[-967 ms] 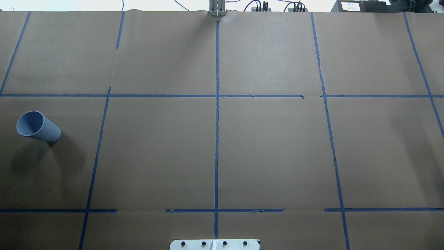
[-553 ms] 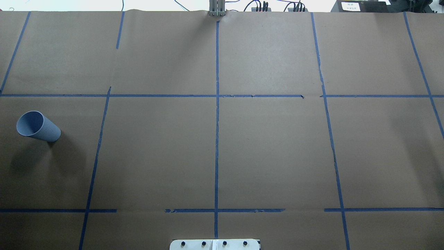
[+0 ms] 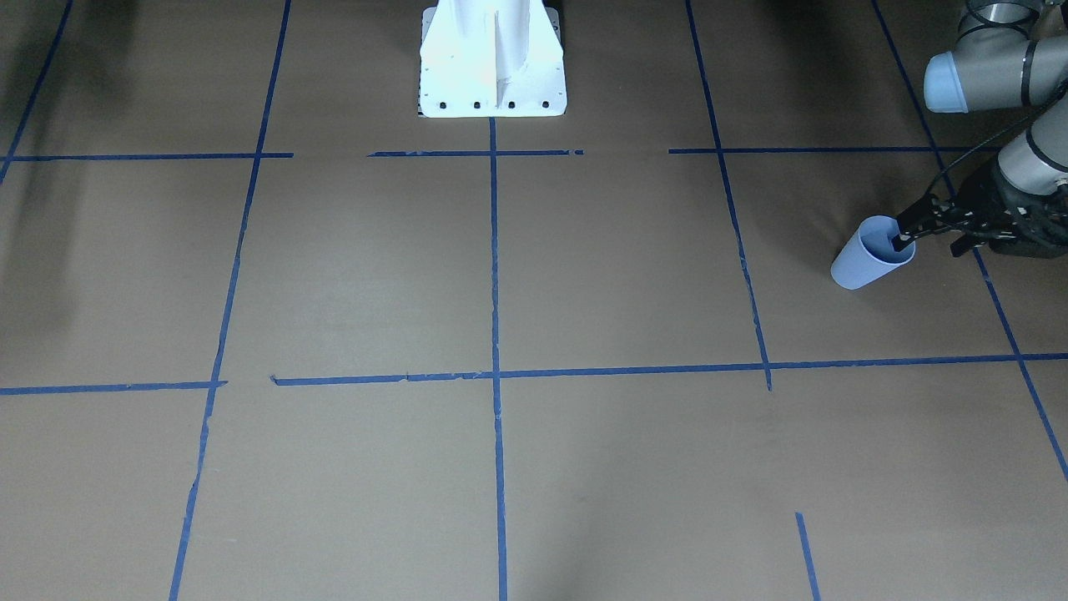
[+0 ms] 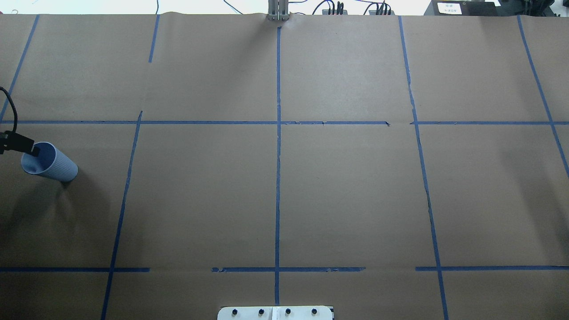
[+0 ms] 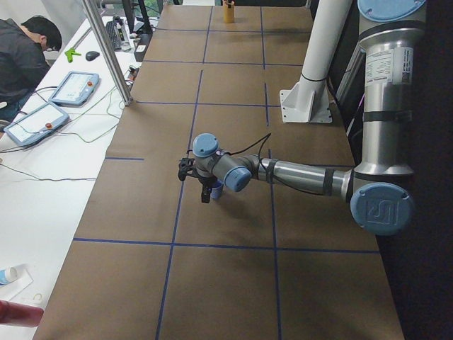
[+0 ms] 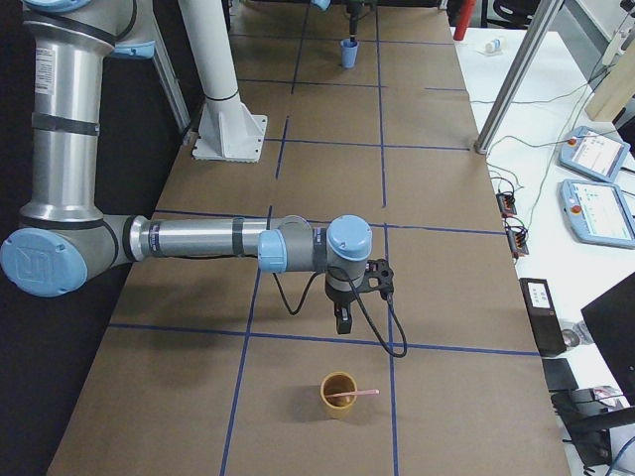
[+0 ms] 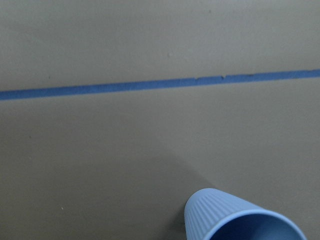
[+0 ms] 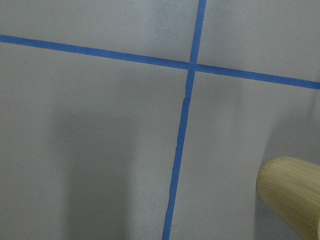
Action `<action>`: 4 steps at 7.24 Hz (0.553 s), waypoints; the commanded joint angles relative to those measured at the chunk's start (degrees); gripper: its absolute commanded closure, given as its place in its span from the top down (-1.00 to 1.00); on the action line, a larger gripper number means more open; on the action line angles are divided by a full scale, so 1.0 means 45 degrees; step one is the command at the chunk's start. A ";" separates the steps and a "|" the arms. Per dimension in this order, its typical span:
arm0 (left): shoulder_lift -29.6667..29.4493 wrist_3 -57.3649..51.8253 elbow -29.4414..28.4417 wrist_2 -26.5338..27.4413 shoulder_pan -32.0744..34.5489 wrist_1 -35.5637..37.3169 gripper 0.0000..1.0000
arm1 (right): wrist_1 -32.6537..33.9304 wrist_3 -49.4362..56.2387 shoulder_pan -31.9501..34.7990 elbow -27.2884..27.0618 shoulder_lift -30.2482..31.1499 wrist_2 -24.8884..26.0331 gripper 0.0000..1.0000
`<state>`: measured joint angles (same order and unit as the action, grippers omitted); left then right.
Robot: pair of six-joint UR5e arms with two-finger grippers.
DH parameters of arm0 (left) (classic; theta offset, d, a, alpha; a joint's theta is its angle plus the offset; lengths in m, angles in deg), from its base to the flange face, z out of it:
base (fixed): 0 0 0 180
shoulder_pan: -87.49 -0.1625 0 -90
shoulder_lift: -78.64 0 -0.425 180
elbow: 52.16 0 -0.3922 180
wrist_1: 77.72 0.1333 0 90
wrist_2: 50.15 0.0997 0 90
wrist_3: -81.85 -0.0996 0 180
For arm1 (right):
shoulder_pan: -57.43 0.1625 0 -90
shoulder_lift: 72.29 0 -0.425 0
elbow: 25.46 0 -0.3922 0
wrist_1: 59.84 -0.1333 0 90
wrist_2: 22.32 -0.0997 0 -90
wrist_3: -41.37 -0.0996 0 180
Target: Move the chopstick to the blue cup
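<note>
Left arm (image 5: 304, 176) newly entered overhead view; left gripper (image 3: 909, 237) now at blue cup (image 3: 859, 267) rim, jaw spread unclear. Right gripper (image 6: 342, 319) near tan cup (image 6: 332, 405), state untellable. Chopstick (image 6: 353, 395) in tan cup, untransferred, well apart from blue cup; likely cup pickup first.

Even light covers the table (image 4: 355, 200), with soft shadows near its left and right edges. The blue cup (image 7: 240, 220) is sharp close up; the white robot base (image 3: 492, 58) glares.
</note>
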<state>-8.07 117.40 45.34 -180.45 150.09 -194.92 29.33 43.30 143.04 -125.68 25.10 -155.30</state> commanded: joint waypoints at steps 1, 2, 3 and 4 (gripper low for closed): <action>-0.0047 0.0785 -0.0103 0.0205 -0.0297 -0.0071 -0.38 | -0.0013 0.0000 0.0000 0.0007 0.0000 0.0000 1.00; -0.0067 0.1101 -0.0084 0.0205 -0.0414 -0.0070 -0.86 | -0.0013 0.0000 0.0000 0.0007 0.0000 0.0000 1.00; -0.0087 0.1105 -0.0084 0.0205 -0.0473 -0.0070 -0.90 | -0.0013 0.0000 0.0000 0.0007 0.0000 0.0000 1.00; -0.0106 0.1124 -0.0065 0.0205 -0.0493 -0.0051 -0.92 | -0.0013 0.0000 0.0000 0.0007 0.0000 0.0000 1.00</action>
<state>-8.42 122.08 44.99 -179.54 148.12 -195.22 29.28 43.30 143.04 -125.65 25.10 -155.30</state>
